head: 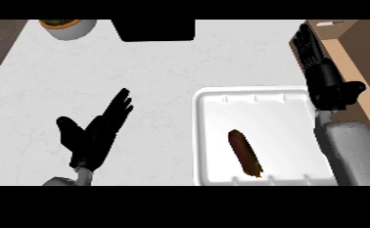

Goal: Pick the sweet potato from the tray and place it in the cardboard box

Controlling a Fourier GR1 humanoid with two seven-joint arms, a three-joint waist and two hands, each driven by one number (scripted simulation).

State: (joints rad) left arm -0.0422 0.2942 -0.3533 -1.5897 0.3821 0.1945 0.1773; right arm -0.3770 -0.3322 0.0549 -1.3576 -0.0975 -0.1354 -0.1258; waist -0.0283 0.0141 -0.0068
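Sweet potato, brown and elongated [245, 153], lying in white rectangular tray [217, 124]; not yet grasped. Right robot hand [312, 51] poised near brown cardboard box [350, 51], holding nothing, finger state unclear. Left robot hand [92, 134] open, held above white table [145, 75]. Next, probably: returning right robot hand over tray to grasp.

no writing, label, brand, number or sign can be read anywhere in the head view. the white tray [217, 100], the cardboard box [345, 41] and the counter [108, 65] all show plain, unmarked surfaces.
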